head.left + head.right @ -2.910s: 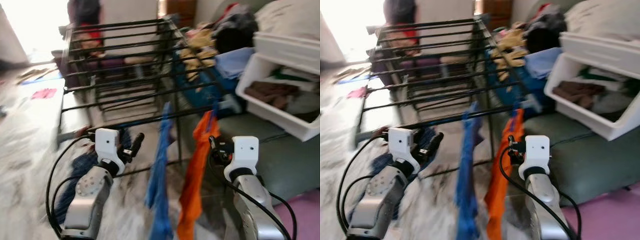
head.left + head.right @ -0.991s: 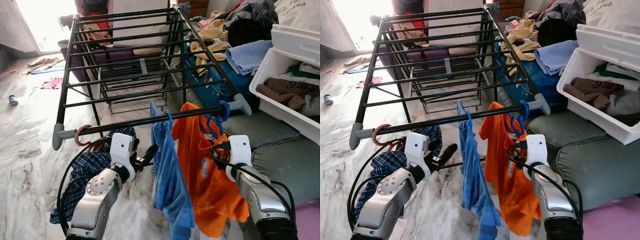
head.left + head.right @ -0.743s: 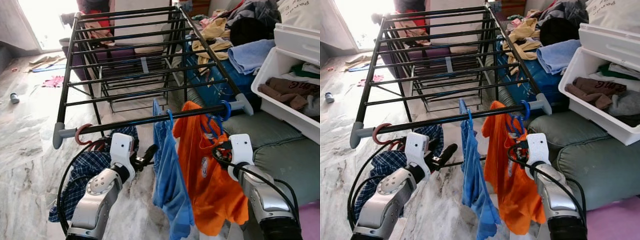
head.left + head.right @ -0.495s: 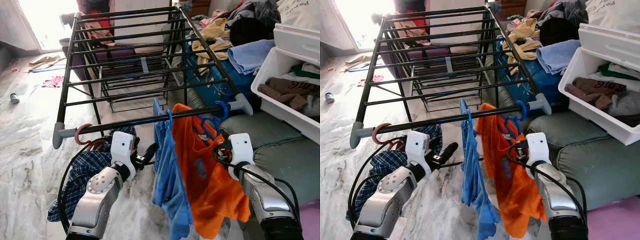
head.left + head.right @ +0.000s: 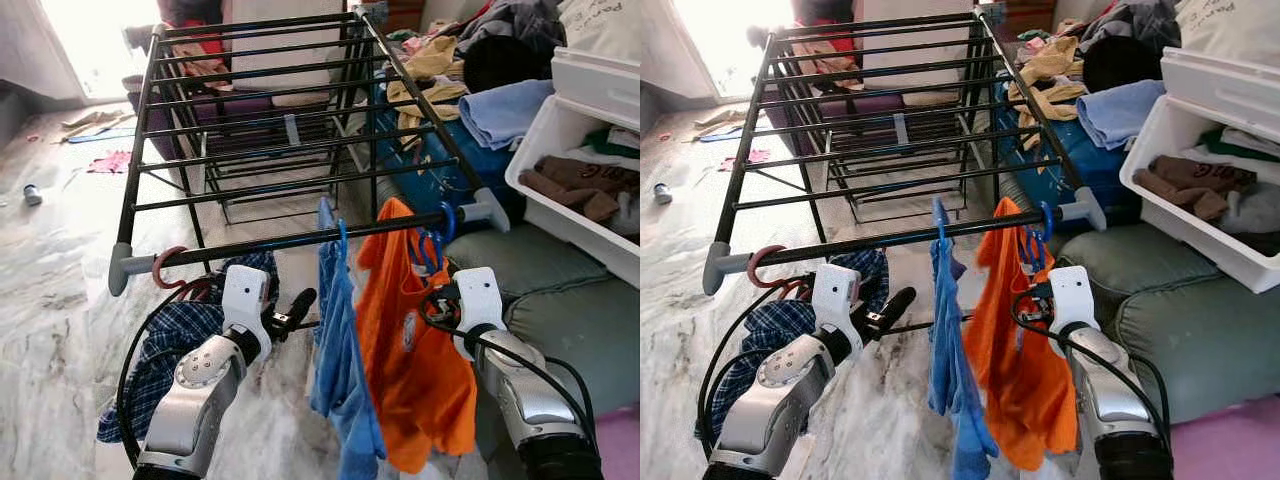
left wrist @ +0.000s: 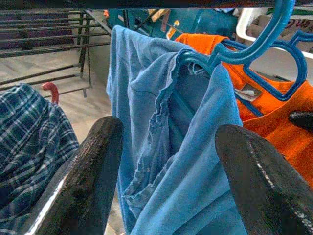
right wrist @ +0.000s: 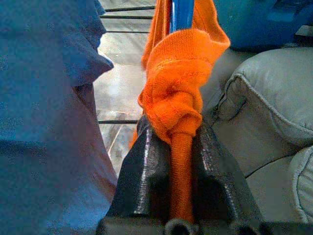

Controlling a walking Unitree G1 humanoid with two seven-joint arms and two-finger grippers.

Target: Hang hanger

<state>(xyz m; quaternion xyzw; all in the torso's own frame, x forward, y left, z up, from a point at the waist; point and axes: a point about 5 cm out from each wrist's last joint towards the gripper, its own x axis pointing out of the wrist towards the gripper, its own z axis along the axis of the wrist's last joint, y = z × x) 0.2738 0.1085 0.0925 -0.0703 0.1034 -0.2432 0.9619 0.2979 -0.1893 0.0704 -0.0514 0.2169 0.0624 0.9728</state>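
Orange shirt (image 5: 410, 380): covering most of its blue hanger (image 5: 432, 245). Right gripper (image 7: 177, 161): fingertips pinching orange cloth. Plaid garment (image 5: 165, 350): partly hiding behind left arm. White bin (image 5: 560, 215): running off frame edge.

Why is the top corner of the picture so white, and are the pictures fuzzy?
In the left eye view, daylight from the doorway washes that corner out to white. Both eye views look sharp, down to the drying rack bars. In the left wrist view, the near black fingers are soft. In the right wrist view, the orange shirt is sharp and the blue shirt is dim.
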